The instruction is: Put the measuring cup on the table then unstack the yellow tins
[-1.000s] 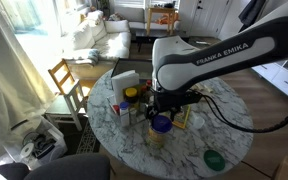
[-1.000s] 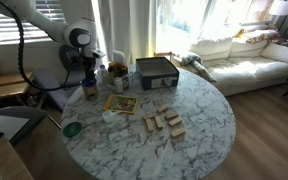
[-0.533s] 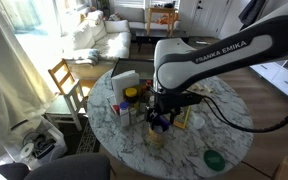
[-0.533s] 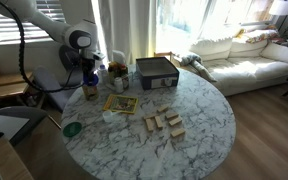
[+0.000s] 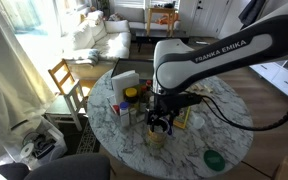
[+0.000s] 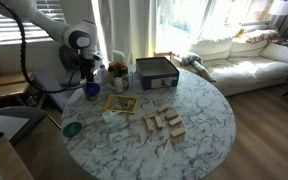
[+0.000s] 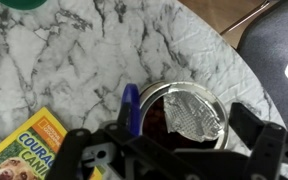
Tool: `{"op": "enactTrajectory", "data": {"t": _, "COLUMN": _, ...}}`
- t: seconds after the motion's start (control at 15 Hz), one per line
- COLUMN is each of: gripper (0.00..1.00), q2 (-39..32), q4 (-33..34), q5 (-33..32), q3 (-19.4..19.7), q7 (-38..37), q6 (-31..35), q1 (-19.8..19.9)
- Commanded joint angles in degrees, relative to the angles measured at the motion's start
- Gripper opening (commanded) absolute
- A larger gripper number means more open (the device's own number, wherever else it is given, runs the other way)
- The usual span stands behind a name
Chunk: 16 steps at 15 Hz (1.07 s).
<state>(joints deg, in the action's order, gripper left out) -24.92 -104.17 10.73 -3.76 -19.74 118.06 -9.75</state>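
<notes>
In an exterior view I have the gripper [image 5: 161,124] low over the tins [image 5: 156,138], which stand on the table [image 5: 219,135] near its middle, with a green disc [image 5: 215,159] well apart toward the near edge. From here the arm's bulk partly hides the blue cup and I cannot read the jaws. In an exterior view from across the room, the gripper [image 6: 91,86] hangs at the far side of the table [image 6: 199,115], and a spot of blue, the cup [image 6: 92,91], shows right at its tip. A book [image 6: 121,103] lies just beside it and the disc [image 6: 72,128] sits nearer the edge. In the wrist view I look straight down on the tins [image 7: 189,110]: a round rim, dark inside with a bright glint. The cup [image 7: 130,105] shows only as a blue strip against the rim's left side. My jaws stand wide, one on each side of the rim, gripping nothing. The book [image 7: 29,150] lies at lower left.
</notes>
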Motion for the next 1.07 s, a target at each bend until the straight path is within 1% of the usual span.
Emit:
{"op": "enactTrajectory", "data": {"t": 0.0, "gripper": 1.00, "q2": 0.4, "q4": -0.9, "q5": 0.9, "q3": -0.6, "q7": 1.9, "q6": -1.2, "q1": 0.9}}
{"op": "enactTrajectory", "data": {"t": 1.0, "gripper": 1.00, "q2": 1.4, "q4": -0.4, "q5": 1.2, "q3": -1.4, "q7": 2.6, "q6": -1.7, "q1": 0.6}}
